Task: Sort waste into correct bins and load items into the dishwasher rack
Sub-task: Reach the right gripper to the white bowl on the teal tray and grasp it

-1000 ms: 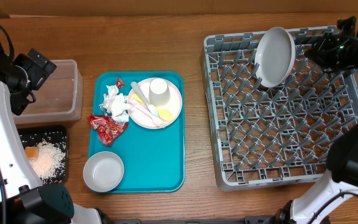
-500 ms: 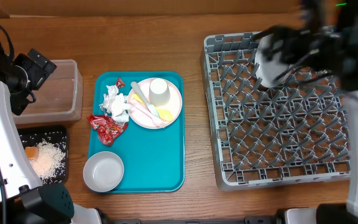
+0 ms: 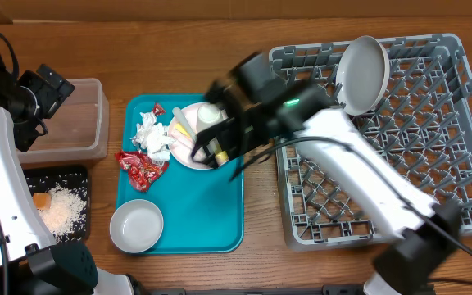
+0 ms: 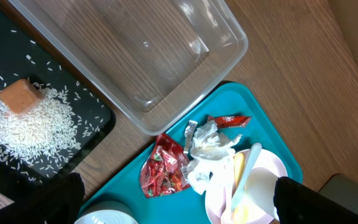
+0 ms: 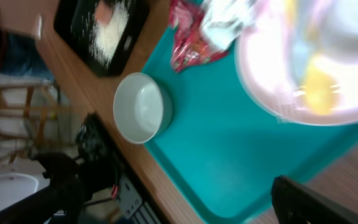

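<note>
One grey rack fills the right of the table, a white plate standing on edge among its far pegs. Left of it a teal tray carries a pink plate with a cup, a bowl, the napkin and red wrappers, with the right hand spread wide and empty above it. Further left the left hand hangs wide and empty near the clear tub, beside the black tray holding rice and an orange cube.
</note>
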